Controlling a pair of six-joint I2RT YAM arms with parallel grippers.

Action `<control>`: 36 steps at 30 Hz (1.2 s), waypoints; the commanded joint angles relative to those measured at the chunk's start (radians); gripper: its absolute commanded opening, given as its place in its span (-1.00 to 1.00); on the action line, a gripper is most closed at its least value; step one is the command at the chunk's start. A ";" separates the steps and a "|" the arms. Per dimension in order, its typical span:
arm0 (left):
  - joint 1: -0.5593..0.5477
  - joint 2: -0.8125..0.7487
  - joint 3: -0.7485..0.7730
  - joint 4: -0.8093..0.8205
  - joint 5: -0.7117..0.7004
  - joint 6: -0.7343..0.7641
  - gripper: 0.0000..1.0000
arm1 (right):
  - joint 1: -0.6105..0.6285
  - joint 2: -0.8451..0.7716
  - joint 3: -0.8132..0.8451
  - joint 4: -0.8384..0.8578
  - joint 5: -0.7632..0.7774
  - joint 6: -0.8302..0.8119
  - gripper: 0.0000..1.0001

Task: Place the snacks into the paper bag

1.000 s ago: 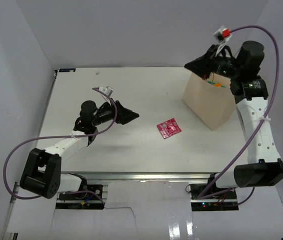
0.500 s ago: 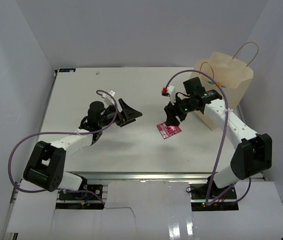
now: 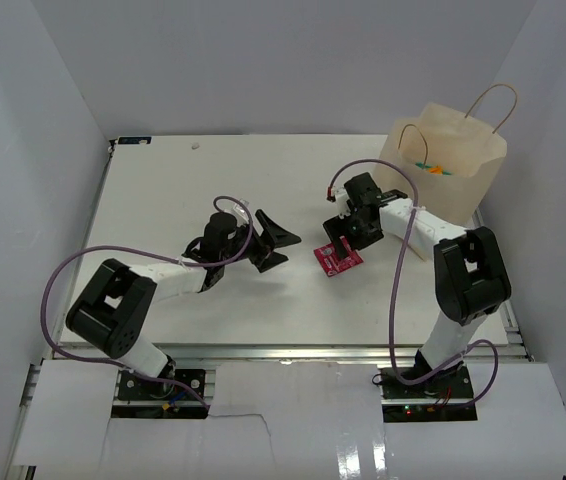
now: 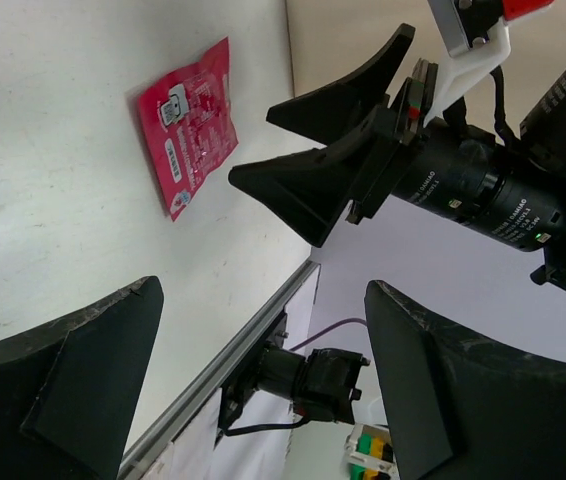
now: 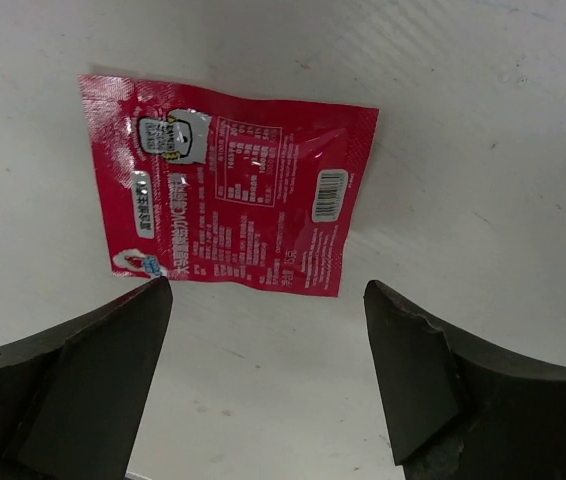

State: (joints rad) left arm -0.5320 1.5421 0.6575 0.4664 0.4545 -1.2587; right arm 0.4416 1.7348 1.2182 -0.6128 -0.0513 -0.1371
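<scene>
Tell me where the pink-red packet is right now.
In the top view the pink-red packet lies flat on the table, right of centre, just beneath the open right pincer; the paper bag stands farther back to its right.

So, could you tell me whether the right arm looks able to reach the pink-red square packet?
Probably yes: the right gripper hangs open above the pink-red square packet, which lies flat on the white table with nothing between them.

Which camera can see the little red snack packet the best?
The right wrist view. The red packet lies flat on the table and fills much of the picture, its print showing. The left wrist view shows it smaller, at a slant. The top external view shows it tiny, by the right gripper.
</scene>
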 commanded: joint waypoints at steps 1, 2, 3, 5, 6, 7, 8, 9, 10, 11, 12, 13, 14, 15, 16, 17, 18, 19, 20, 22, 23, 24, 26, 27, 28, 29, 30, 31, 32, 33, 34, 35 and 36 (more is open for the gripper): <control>-0.005 -0.004 0.039 0.005 -0.033 -0.022 0.84 | -0.012 0.029 -0.003 0.067 0.033 0.070 0.68; -0.005 -0.004 0.039 0.005 -0.034 -0.022 0.84 | -0.014 0.048 -0.002 0.074 0.021 0.070 0.71; -0.005 0.000 0.037 0.005 -0.034 -0.024 0.84 | -0.018 0.055 -0.002 0.088 0.018 0.071 0.72; -0.005 0.006 0.036 0.005 -0.033 -0.024 0.85 | -0.027 0.083 0.001 0.099 0.002 0.076 0.73; -0.005 0.009 0.036 0.005 -0.025 -0.025 0.84 | -0.030 0.091 0.003 0.107 -0.008 0.077 0.73; -0.005 0.013 0.037 0.005 -0.022 -0.027 0.85 | -0.033 0.097 -0.002 0.111 -0.016 0.080 0.73; -0.005 0.013 0.039 0.006 -0.020 -0.024 0.85 | -0.037 0.107 -0.003 0.119 -0.019 0.080 0.73; -0.005 0.015 0.036 0.005 -0.017 -0.024 0.85 | -0.037 0.112 -0.006 0.125 -0.018 0.080 0.73; -0.005 0.015 0.036 0.005 -0.014 -0.022 0.85 | -0.037 0.121 -0.008 0.134 -0.015 0.082 0.70; -0.005 0.015 0.034 0.005 -0.016 -0.021 0.85 | -0.037 0.127 -0.009 0.137 -0.012 0.083 0.68; -0.005 0.016 0.034 0.005 -0.014 -0.021 0.85 | -0.037 0.132 -0.008 0.140 -0.012 0.088 0.66; -0.005 0.015 0.034 0.005 -0.014 -0.019 0.85 | -0.037 0.137 -0.008 0.148 -0.009 0.093 0.64; -0.005 0.016 0.034 0.005 -0.013 -0.019 0.85 | -0.037 0.147 -0.009 0.150 -0.007 0.099 0.59; -0.005 0.019 0.036 0.005 -0.011 -0.019 0.85 | -0.037 0.150 -0.009 0.153 -0.005 0.100 0.56; -0.005 0.021 0.037 0.005 -0.007 -0.019 0.85 | -0.037 0.158 -0.009 0.153 -0.007 0.105 0.49; -0.005 0.024 0.037 0.005 -0.004 -0.019 0.85 | -0.037 0.161 -0.013 0.154 -0.012 0.106 0.44; -0.005 0.026 0.039 0.005 -0.004 -0.019 0.85 | -0.037 0.163 -0.016 0.153 -0.018 0.113 0.38; -0.005 0.026 0.040 0.005 -0.002 -0.019 0.85 | -0.037 0.163 -0.022 0.151 -0.031 0.117 0.32; -0.005 0.026 0.040 0.005 0.001 -0.019 0.85 | -0.035 0.161 -0.035 0.151 -0.038 0.119 0.20; -0.005 0.024 0.039 0.005 0.001 -0.018 0.85 | -0.035 0.155 -0.055 0.154 -0.042 0.122 0.03; -0.005 0.024 0.039 0.005 0.000 -0.018 0.85 | -0.035 0.154 -0.065 0.159 -0.042 0.122 -0.01; -0.005 0.026 0.039 0.005 0.001 -0.015 0.85 | -0.034 0.152 -0.080 0.159 -0.041 0.122 -0.03; -0.005 0.027 0.040 0.005 0.001 -0.015 0.85 | -0.035 0.141 -0.094 0.163 -0.042 0.119 -0.13; -0.005 0.029 0.042 0.005 0.003 -0.015 0.85 | -0.035 0.135 -0.103 0.169 -0.045 0.119 -0.17; -0.005 0.030 0.044 0.005 0.004 -0.015 0.85 | -0.035 0.120 -0.105 0.171 -0.054 0.117 -0.24; -0.005 0.032 0.045 0.005 0.006 -0.015 0.85 | -0.035 0.111 -0.106 0.174 -0.058 0.113 -0.27; -0.005 0.032 0.044 0.005 0.007 -0.015 0.85 | -0.035 0.102 -0.103 0.180 -0.061 0.105 -0.31; -0.005 0.032 0.044 0.005 0.009 -0.013 0.85 | -0.034 0.079 -0.100 0.183 -0.074 0.096 -0.38; -0.005 0.032 0.044 0.005 0.009 -0.013 0.85 | -0.035 0.065 -0.097 0.186 -0.082 0.073 -0.42; -0.005 0.032 0.044 0.005 0.010 -0.011 0.85 | -0.035 0.054 -0.092 0.186 -0.094 0.059 -0.44; -0.005 0.030 0.044 0.006 0.009 -0.010 0.85 | -0.035 0.031 -0.082 0.188 -0.120 0.045 -0.55; -0.005 0.027 0.044 0.006 0.009 -0.008 0.85 | -0.034 0.019 -0.079 0.191 -0.131 0.022 -0.63; -0.005 0.026 0.045 0.006 0.007 -0.007 0.85 | -0.035 0.011 -0.075 0.193 -0.140 0.011 -0.69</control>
State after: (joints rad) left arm -0.5358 1.5826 0.6708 0.4633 0.4534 -1.2751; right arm 0.4015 1.8008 1.1469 -0.4145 -0.1291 -0.0696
